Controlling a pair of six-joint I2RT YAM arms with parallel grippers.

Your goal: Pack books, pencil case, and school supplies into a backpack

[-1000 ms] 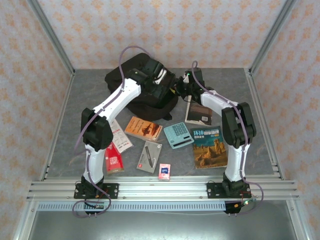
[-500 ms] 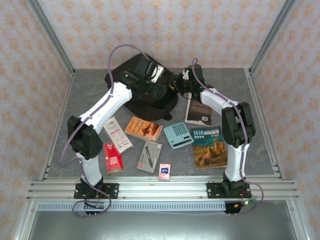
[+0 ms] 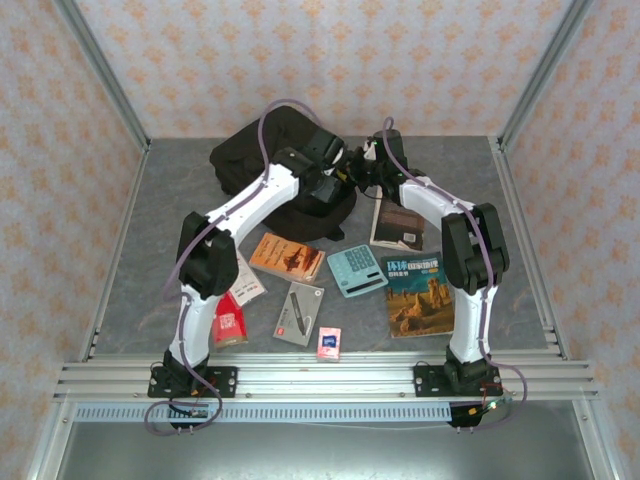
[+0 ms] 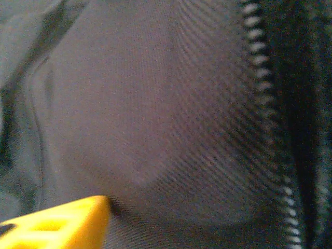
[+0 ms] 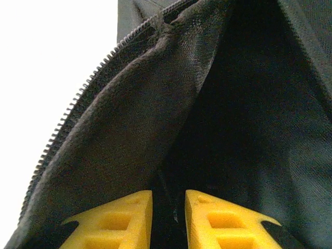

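A large, soft black backpack (image 3: 258, 160) slumps at the far middle of the grey table (image 3: 165, 225), its woven fabric and pale zip teeth (image 5: 67, 122) seen close up. The right gripper (image 5: 168, 212) has its yellow fingers drawn narrow at the bag's open edge. The left gripper (image 3: 328, 186) sits against the fabric just beside it; its width cannot be told. An orange book (image 3: 287, 256), a black book (image 3: 398, 226) and a desert-cover book (image 3: 420, 293) lie on the table nearer the arms.
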